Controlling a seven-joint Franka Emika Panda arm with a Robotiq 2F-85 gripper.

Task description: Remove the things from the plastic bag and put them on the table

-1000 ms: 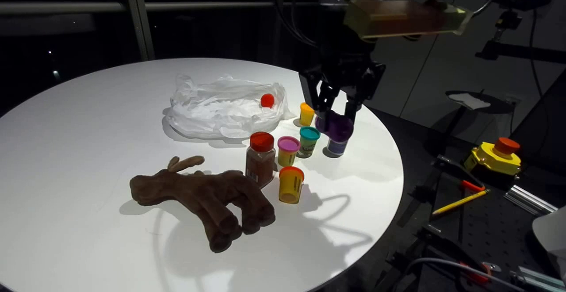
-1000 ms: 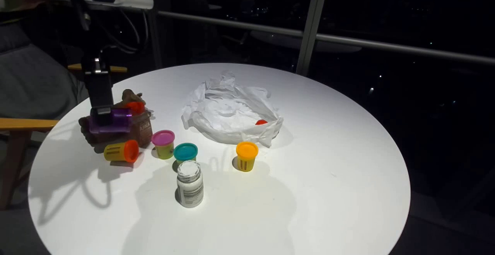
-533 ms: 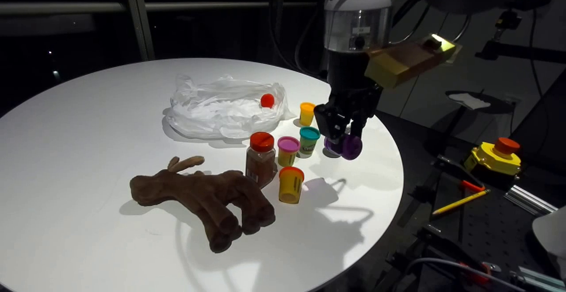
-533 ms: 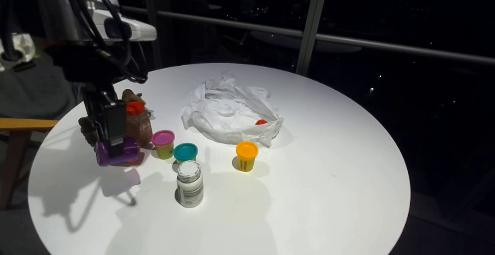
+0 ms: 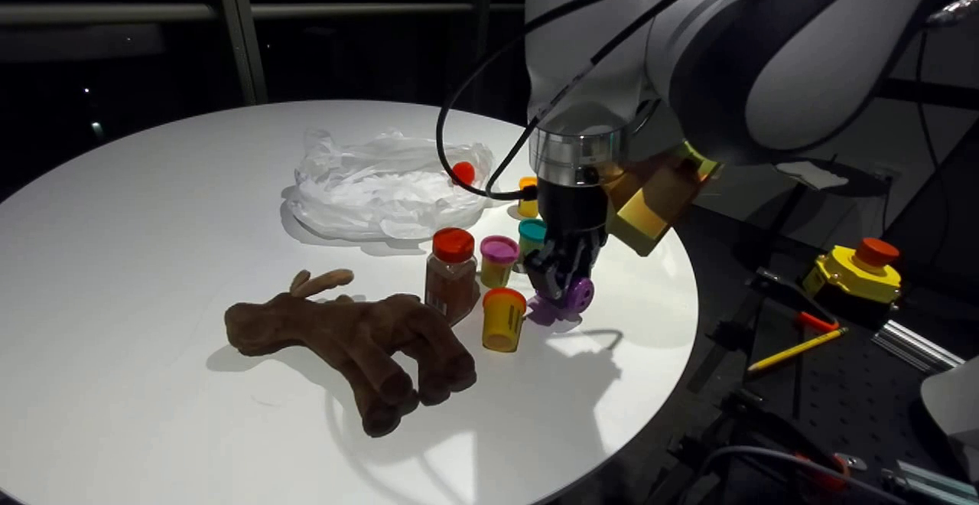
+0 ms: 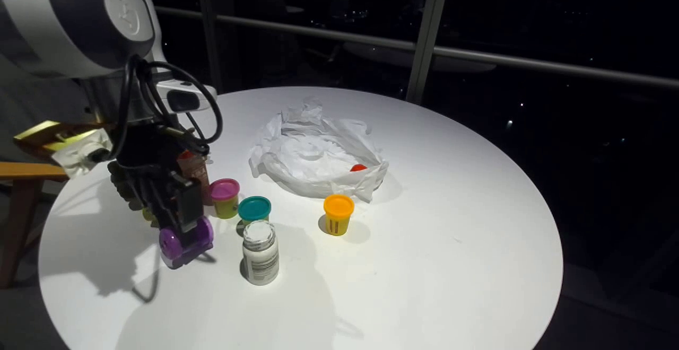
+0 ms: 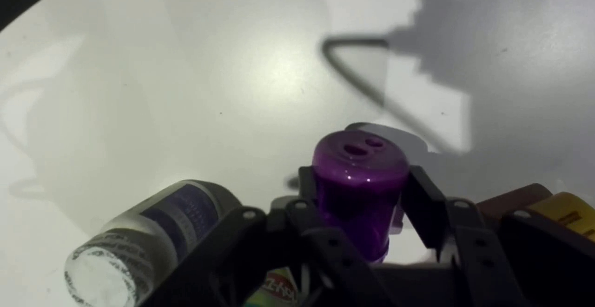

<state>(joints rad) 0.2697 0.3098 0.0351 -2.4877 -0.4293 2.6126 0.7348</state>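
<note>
My gripper (image 5: 562,291) is shut on a purple jar (image 7: 355,200), held sideways low over the white round table (image 5: 153,260). I cannot tell if it touches the table. The jar also shows in an exterior view (image 6: 202,234). The whitish plastic bag (image 5: 382,210) lies crumpled open at the back with a red round thing (image 5: 463,174) at its inner edge. The brown plush animal (image 5: 329,329) lies on the table. Small jars stand nearby: red-lidded (image 5: 451,275), pink-lidded (image 5: 499,260), teal-lidded (image 6: 255,209), yellow (image 6: 338,215). A yellow jar with orange lid (image 5: 503,321) is beside the gripper.
A white bottle (image 6: 261,257) stands close to the gripper; it also shows in the wrist view (image 7: 172,225), and the arm hides it in an exterior view. A yellow and red button box (image 5: 855,272) is off the table's edge. A wooden chair arm (image 6: 32,171) is beside the table.
My gripper has come down with the purple jar, from above the jars to low over the table between the white bottle and the orange-lidded yellow jar. The bag and plush have not moved.
</note>
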